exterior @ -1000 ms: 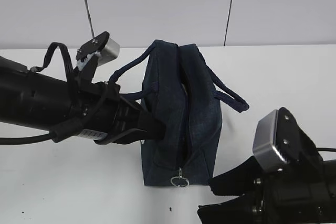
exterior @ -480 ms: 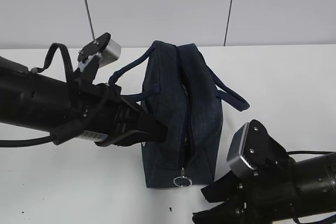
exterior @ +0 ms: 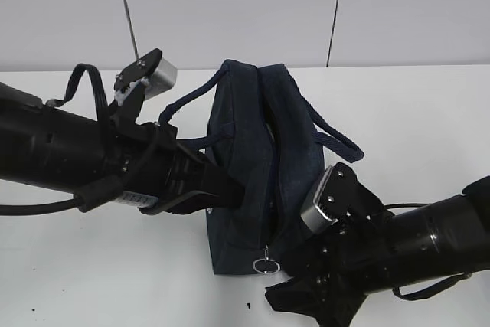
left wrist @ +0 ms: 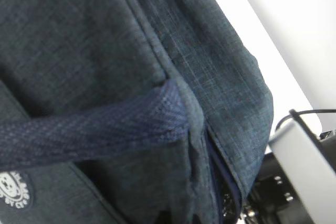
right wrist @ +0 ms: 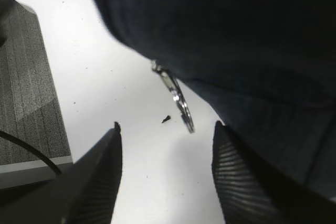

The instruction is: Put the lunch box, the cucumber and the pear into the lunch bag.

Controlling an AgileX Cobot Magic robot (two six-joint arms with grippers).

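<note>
On the left of the exterior view, the left arm, a thick black cylinder with cables and a silver camera block, reaches in from the edge to the left side of the dark navy boxy fabric lunch bag (exterior: pixel 264 166). The left gripper (exterior: pixel 233 189) presses against the bag's left wall, with its tips hidden by the cloth there; its fingers are pressed together, and whether any fabric is caught between them cannot be told. A white sticker with dark print sits on the underside of this arm, too small to read.

The left wrist view is filled with the bag's woven navy cloth. A navy webbing loop handle (left wrist: pixel 100 129) crosses it, the zipper seam (left wrist: pixel 223 182) runs down at the lower right, and a round white patch (left wrist: pixel 13 190) with a small printed figure and lettering shows at the lower left corner; the words are not legible.

The bag stands upright on the white table (exterior: pixel 413 112), its two handles drooping to either side. A metal ring pull (exterior: pixel 264 265) hangs at its near end, low down.

On the right, the right gripper (right wrist: pixel 165 140) hovers just before that ring (right wrist: pixel 178 100), fingers (right wrist: pixel 239 174) spread apart with nothing between them. A small dark speck (right wrist: pixel 166 119) lies on the table under the ring.
</note>
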